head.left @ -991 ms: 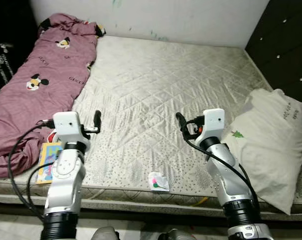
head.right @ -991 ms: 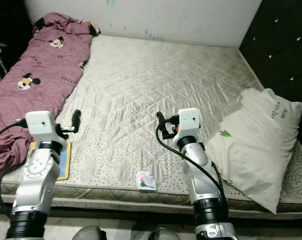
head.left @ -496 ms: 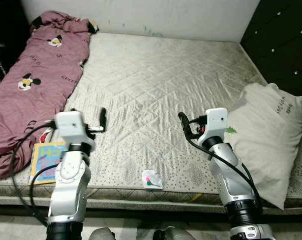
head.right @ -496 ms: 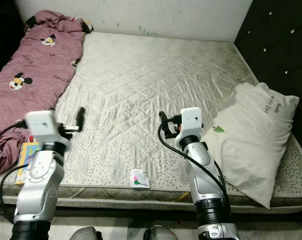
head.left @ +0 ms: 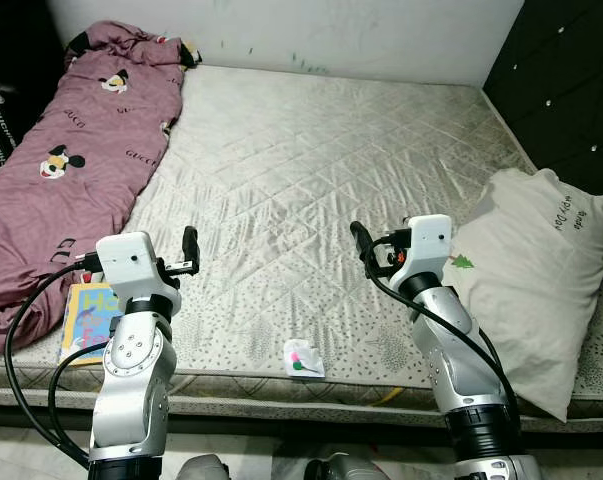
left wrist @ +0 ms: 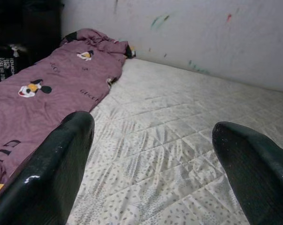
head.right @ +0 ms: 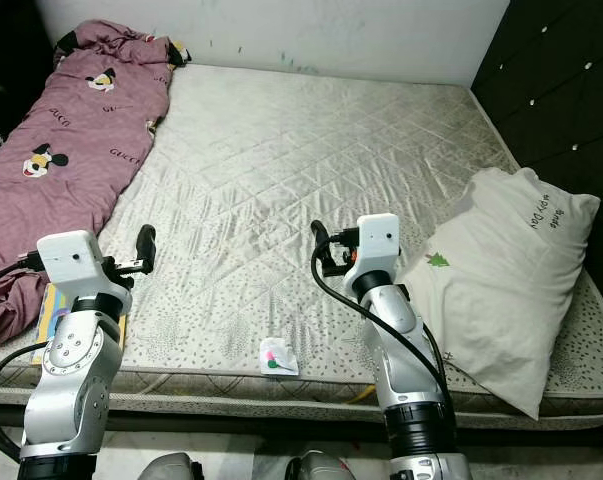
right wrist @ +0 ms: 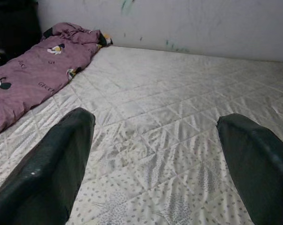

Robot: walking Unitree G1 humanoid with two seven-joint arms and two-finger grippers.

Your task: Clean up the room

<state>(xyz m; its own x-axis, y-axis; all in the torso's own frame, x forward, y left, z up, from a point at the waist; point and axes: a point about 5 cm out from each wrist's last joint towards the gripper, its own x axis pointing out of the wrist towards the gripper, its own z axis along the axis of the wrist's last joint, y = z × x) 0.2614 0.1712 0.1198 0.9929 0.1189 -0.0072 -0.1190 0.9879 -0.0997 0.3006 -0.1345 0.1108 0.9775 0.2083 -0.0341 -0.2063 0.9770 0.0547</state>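
Both claws, left (head.left: 189, 245) and right (head.left: 360, 240), hover spread wide and empty over the bed (head.left: 311, 160). A crumpled wrapper (head.left: 303, 359) lies near its front edge, a book (head.left: 86, 310) at left.

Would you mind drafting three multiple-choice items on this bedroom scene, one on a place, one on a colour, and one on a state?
1. Where does the small crumpled wrapper lie?
A. on the pillow
B. on the mattress near its front edge
C. on the blanket

2. What colour is the blanket with cartoon mice?
A. purplish pink
B. green
C. yellow

3. How do the fingers of the left gripper stand?
A. shut on a book
B. shut on nothing
C. spread apart, holding nothing

Key: 1 B, the wrapper sits on the mattress between the two arms, near the front edge. 2 A, the blanket along the robot's left side is purplish pink. 3 C, the left wrist view shows bare mattress between the two fingers.
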